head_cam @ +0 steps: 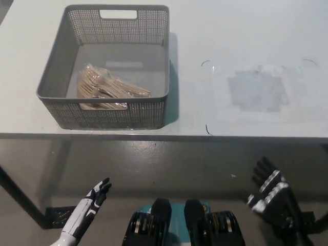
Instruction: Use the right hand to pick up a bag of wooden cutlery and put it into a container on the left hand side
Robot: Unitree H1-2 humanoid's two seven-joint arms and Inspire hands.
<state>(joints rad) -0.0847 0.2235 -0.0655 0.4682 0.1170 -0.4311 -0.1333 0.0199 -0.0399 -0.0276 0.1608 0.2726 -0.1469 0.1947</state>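
A clear bag of wooden cutlery [108,90] lies inside the grey mesh basket [156,110] on the left part of the white table. My black right hand [270,191] hangs low at the lower right, below the table's front edge, open and holding nothing. My white left hand [88,209] rests at the lower left, also below the table edge, open with fingers stretched out.
The white table [241,36] carries a greyish worn square patch [258,90] with thin corner marks to the right of the basket. A dark table leg [15,201] slants at the far left over the grey floor.
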